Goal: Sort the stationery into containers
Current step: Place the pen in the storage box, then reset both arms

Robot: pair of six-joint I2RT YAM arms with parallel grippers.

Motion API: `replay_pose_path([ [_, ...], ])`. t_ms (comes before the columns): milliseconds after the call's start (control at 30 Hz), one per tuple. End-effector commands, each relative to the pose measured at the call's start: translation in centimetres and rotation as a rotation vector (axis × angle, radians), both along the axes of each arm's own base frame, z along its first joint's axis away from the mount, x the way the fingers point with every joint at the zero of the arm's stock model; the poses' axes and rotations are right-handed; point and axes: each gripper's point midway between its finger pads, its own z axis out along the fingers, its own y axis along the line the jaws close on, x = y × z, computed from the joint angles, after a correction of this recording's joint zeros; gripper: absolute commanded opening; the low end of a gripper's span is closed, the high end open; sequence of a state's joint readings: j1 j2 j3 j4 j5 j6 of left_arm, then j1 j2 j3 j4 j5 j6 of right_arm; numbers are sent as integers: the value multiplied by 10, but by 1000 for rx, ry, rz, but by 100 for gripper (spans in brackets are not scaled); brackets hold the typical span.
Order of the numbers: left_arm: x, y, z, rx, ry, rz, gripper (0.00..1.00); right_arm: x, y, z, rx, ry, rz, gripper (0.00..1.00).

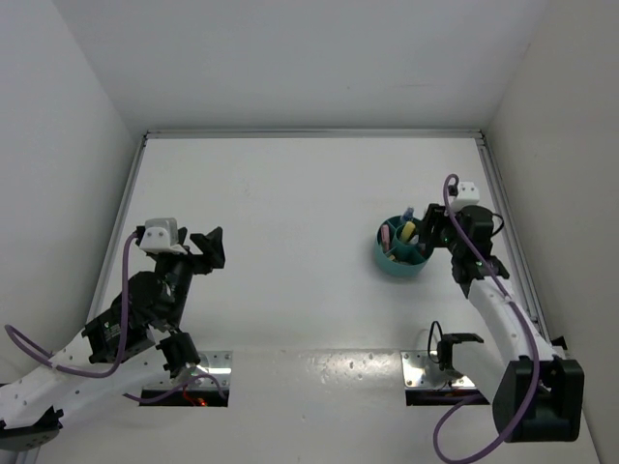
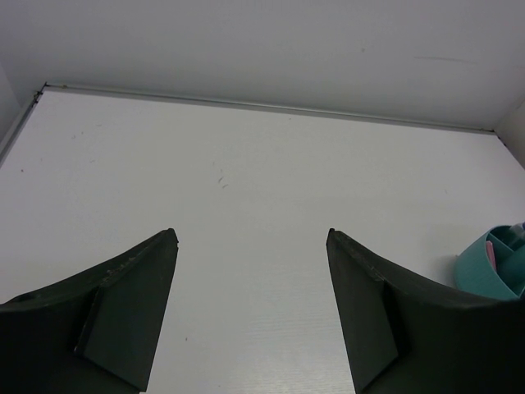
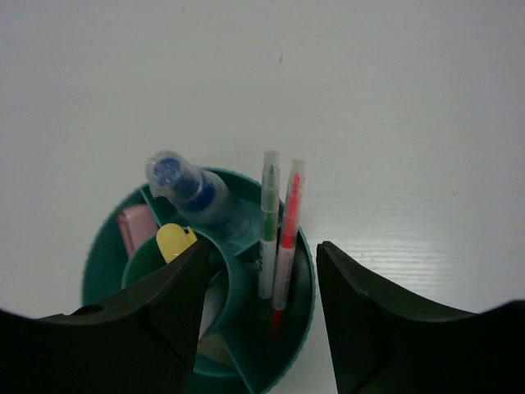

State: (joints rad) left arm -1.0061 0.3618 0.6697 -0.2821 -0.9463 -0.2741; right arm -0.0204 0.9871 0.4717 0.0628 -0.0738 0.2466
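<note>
- Where the arms are bolted at the near edge, two metal plates (image 1: 215, 365) lie flat on the white table (image 1: 290, 193).
- The left claw (image 2: 252, 238) hangs over bare table, its fingers (image 2: 131, 312) spread wide with nothing between them.
- Well off to that claw's right sits the teal cup (image 2: 484, 271), only a slice of its rim showing at the edge of the left wrist view.
- The right claw (image 3: 257, 246) hovers right over the cup, fingers (image 3: 164, 304) parted and gripping nothing; they hide the cup's near part.
- Between those fingers, a green pen (image 3: 268, 222) and a pink pen (image 3: 289, 222) stand side by side in one outer compartment.
- Just past the fingertips, a clear blue-capped tube (image 3: 184, 189) leans out of a far compartment.
- Against one finger, a yellow marker (image 3: 175, 240) peeks out, half hidden, from the central round compartment.
- Beyond it, a pink marker (image 3: 133, 230) stands in the outer ring.
- Past the cup the table runs bare to a metal strip (image 1: 309, 133) at the foot of the back wall.
- White walls (image 1: 309, 58) close in the left, back and right.
</note>
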Motion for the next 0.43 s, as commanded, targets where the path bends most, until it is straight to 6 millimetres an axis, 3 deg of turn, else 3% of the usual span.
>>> replay_pose_path([
  [0, 2, 0, 5, -11, -12, 11, 79, 13, -1, 61, -54, -141, 41, 57],
  [67, 3, -8, 3, 1, -6, -26, 83, 20, -2, 99, -81, -197, 49, 77],
  [100, 5, -16, 1, 19, -1, -45, 85, 14, 3, 95, -88, -134, 95, 99],
  [133, 6, -27, -2, 45, 7, -94, 87, 19, 10, 126, -150, -173, 166, 100],
  [167, 7, -34, -6, 63, 19, -121, 92, 19, 12, 118, -148, -112, 186, 100],
  [200, 11, -45, -7, 89, 38, -140, 95, 26, 10, 139, -136, -150, 163, 100],
  [267, 14, -55, -14, 133, 73, -165, 98, 29, 4, 157, -156, -209, 123, 100],
  [400, 21, -62, -26, 177, 118, -156, 100, 24, 1, 158, -154, -248, 101, 100],
])
